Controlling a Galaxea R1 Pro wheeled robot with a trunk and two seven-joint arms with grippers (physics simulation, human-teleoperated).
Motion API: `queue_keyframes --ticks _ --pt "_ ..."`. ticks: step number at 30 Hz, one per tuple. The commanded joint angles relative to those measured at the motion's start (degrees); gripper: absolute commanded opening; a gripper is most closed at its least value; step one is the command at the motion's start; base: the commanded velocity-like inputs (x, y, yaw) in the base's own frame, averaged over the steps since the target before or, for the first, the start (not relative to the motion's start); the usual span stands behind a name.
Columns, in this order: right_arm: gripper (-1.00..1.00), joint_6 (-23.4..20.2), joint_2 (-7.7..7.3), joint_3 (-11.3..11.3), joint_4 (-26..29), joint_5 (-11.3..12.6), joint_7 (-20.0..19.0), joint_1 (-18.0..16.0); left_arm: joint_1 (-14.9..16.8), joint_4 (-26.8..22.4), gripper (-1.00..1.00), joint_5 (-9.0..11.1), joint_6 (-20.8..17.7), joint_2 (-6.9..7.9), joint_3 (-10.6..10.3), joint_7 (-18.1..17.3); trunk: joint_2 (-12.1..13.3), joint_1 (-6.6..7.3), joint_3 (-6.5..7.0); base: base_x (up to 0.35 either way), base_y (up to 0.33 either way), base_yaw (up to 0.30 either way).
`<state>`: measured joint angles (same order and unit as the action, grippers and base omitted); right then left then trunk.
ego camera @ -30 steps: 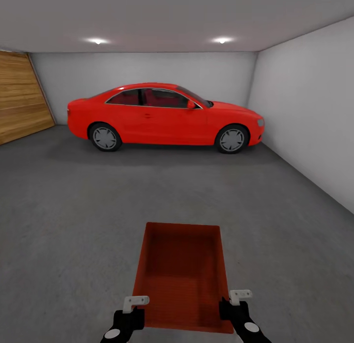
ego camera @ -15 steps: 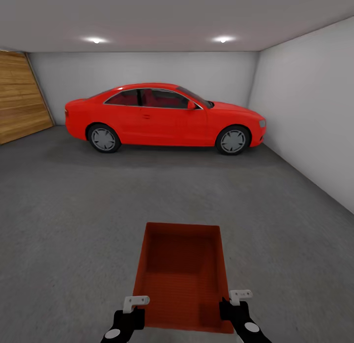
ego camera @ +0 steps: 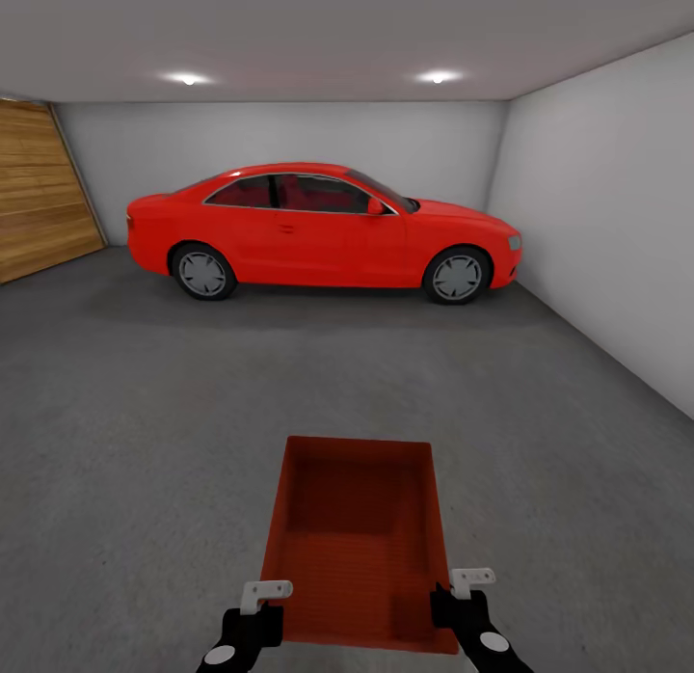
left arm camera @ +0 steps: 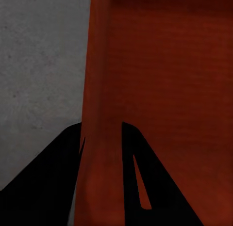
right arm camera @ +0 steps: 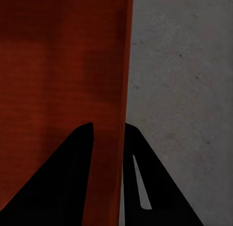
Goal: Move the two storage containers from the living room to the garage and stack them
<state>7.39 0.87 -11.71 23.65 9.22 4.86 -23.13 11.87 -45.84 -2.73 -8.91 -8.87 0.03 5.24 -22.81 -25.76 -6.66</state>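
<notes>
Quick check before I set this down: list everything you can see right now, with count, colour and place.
container: 1, rust-red, held over the floor straight ahead
car: 1, red, parked side-on along the back wall
floor: 1, dark grey concrete
garage door: 1, wood-plank, on the left
ceiling lights: 2, white, overhead
walls: white, at the back and on the right
left gripper: 1, black, clamped on the container's left wall
right gripper: 1, black, clamped on its right wall

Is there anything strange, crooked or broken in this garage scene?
Nothing stands out. The storage container is held level and empty, with the left gripper and right gripper clamped on its opposite side walls. The red car stands undamaged.
</notes>
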Motion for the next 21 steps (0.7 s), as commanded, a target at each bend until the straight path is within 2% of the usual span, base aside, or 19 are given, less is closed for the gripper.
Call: queue_keyframes --ticks 1,9,21 --pt "-1.0 0.3 2.21 -0.2 0.8 0.4 -0.2 -0.1 0.0 0.0 -1.0 0.4 -0.3 -0.81 -0.6 -0.2 -0.1 -0.03 -0.13 0.0 0.0 0.0" --pt "-1.0 0.3 2.22 -0.2 0.8 0.4 -0.2 -0.1 0.0 0.0 -1.0 0.4 -0.3 -0.97 -0.6 -0.2 -0.1 -0.03 -0.13 0.043 0.0 0.0" --pt "-1.0 0.3 2.21 -0.2 0.8 0.4 -0.2 -0.1 0.0 0.0 -1.0 0.3 -0.4 -1.06 -0.7 -0.1 -0.1 -0.03 -0.13 0.309 0.0 0.0"
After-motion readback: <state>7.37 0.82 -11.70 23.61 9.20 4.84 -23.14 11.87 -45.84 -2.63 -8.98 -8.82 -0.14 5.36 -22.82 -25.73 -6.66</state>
